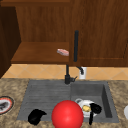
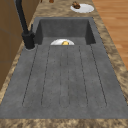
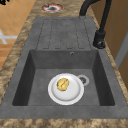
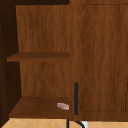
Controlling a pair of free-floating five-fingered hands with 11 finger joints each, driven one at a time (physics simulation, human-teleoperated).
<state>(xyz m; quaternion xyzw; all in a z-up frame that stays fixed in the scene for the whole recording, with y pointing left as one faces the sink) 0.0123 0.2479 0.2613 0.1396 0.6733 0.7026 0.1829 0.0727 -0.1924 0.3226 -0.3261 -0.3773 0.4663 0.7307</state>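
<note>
A speckled stone tabletop (image 1: 117, 87) carries a plate (image 1: 5, 105) at far left. The sink (image 3: 35, 62) holds a white plate (image 3: 72, 95). A pink sponge (image 1: 62, 52) lies on the cabinet shelf (image 1: 35, 53).

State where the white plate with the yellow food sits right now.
The white plate lies on the floor of the sink basin, beside the drain; in the front view, the right hand is nearest.

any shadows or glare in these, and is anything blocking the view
Front view: flat, even light without glare; a red ball covers part of the sink front, beside the left robot hand. Right side view: the basin's left wall is darker; the plate looks evenly bright.
</note>
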